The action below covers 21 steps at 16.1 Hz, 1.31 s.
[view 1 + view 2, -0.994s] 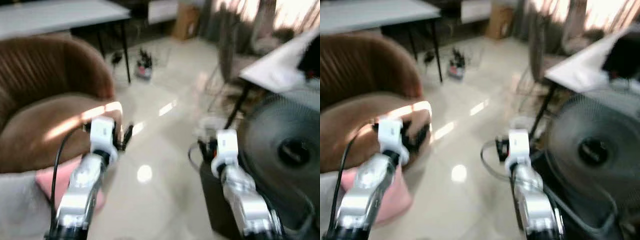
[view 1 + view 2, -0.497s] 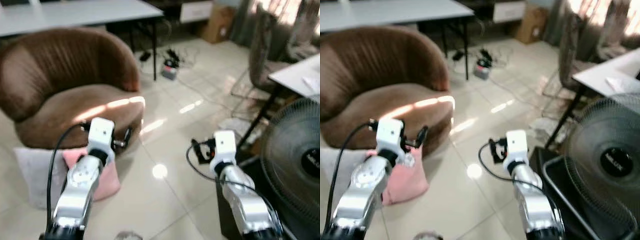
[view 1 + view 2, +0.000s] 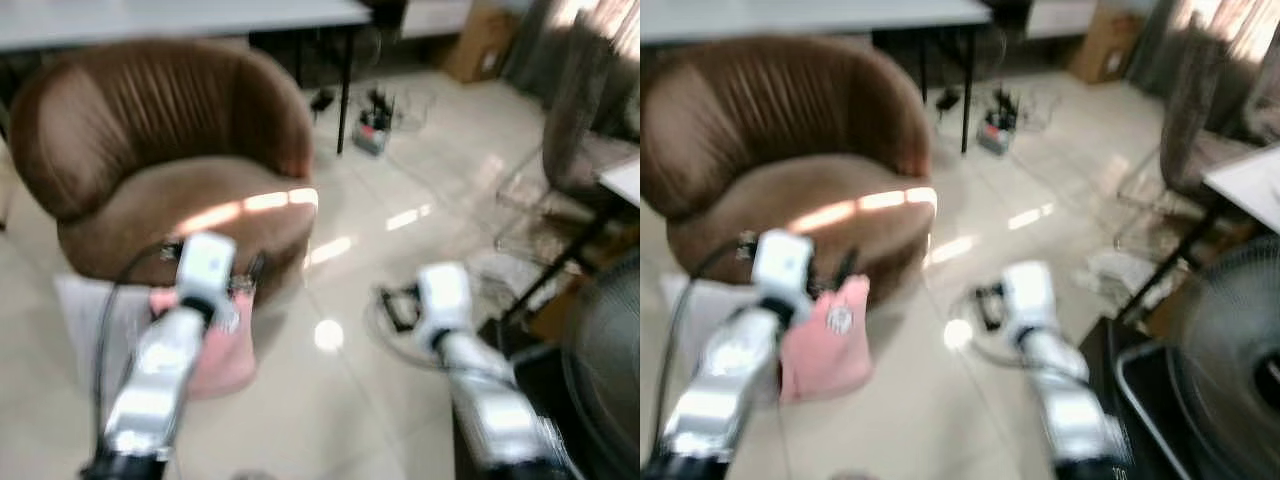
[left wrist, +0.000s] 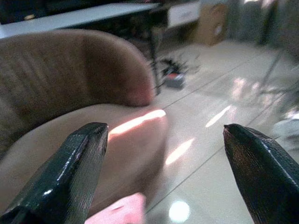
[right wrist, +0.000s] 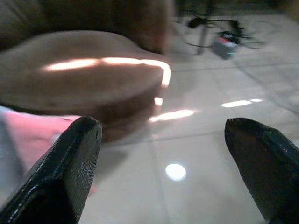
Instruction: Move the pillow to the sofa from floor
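While both arms swing left with the left gripper (image 4: 163,172) and right gripper (image 5: 163,172) spread wide and empty, the blurred head views could spoil the aim. Beyond them the pink pillow (image 3: 827,335) lies on the floor (image 3: 350,400) at 11 o'clock, touching the brown sofa (image 3: 170,170), so a reach might snag the black cables (image 3: 985,300) at 1 o'clock.

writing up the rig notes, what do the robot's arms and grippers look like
Two silver metallic arms, each ending in a white boxy wrist block. The left gripper and right gripper each have two long black textured fingers. Black cables run along both arms.
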Motion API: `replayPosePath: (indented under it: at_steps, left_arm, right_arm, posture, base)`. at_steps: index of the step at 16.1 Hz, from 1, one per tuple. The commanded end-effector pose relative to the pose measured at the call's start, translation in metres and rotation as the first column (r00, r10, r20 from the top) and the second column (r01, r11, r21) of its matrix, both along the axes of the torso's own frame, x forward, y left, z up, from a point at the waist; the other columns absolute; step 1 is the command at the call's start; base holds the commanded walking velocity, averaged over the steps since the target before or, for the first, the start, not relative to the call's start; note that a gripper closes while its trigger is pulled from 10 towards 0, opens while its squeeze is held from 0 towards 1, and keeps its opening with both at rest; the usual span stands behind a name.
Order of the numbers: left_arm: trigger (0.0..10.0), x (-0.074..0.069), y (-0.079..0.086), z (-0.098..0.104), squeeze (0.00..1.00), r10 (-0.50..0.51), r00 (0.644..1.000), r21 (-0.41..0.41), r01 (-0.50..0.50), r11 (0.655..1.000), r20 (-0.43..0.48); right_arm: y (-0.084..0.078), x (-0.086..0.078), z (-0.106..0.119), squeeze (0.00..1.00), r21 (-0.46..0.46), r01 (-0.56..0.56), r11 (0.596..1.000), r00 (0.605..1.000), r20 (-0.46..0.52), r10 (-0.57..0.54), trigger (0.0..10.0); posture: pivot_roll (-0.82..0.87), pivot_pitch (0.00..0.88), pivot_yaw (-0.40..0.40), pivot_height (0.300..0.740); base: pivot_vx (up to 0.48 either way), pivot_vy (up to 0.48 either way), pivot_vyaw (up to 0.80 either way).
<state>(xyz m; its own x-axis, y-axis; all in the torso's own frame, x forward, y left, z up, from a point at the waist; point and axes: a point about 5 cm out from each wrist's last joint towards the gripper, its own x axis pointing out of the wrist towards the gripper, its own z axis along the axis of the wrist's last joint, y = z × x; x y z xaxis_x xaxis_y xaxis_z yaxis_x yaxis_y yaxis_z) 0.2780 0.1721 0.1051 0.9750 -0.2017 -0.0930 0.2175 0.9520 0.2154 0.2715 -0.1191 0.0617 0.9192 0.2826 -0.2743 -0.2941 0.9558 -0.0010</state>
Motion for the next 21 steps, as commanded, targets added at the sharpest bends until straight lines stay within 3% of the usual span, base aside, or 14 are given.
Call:
replayPosePath:
  at_steps: [1, 10, 15, 19, 21]
  left_arm:
    - [10.0, 0.001, -0.01, 0.005, 0.0, -0.039, 0.999, -0.002, 0.039, 0.999, 0.031]
    - [10.0, 0.0, -0.013, 0.004, 0.0, -0.057, 0.998, 0.006, 0.057, 0.998, 0.032]
    - [10.0, 0.002, -0.012, 0.003, 0.0, -0.063, 0.997, 0.012, 0.062, 0.998, 0.038]
    - [10.0, 0.001, -0.014, 0.002, 0.0, -0.072, 0.997, 0.0, 0.072, 0.997, 0.037]
    - [10.0, 0.001, -0.014, 0.001, 0.0, -0.063, 0.997, 0.002, 0.063, 0.998, 0.034]
  right_arm:
    - [-0.012, -0.001, -0.002, 0.0, -0.007, 0.029, 1.0, 1.0, -0.008, -0.029, 10.0]
    - [-0.012, -0.004, -0.005, 0.0, -0.018, 0.012, 1.0, 1.0, -0.009, -0.012, 10.0]
    - [-0.03, -0.002, -0.004, 0.0, -0.051, 0.162, 0.985, 0.987, 0.002, -0.162, 10.0]
    - [-0.03, -0.003, -0.003, 0.0, -0.058, 0.156, 0.986, 0.988, 0.014, -0.156, 10.0]
    - [-0.027, -0.002, -0.004, 0.0, -0.082, 0.118, 0.99, 0.993, 0.003, -0.118, 10.0]
  posture:
    - [0.05, 0.0, -0.019, 0.74]
    - [0.05, 0.0, -0.009, 0.74]
    - [0.04, 0.0, -0.007, 0.74]
    - [0.04, 0.0, -0.01, 0.74]
    - [0.04, 0.0, -0.011, 0.74]
  base:
    - [0.439, 0.0, 0.8]
    - [0.437, 0.0, 0.8]
    - [0.43, 0.0, -0.1]
    - [0.408, 0.0, -0.78]
    - [0.356, 0.0, 0.0]
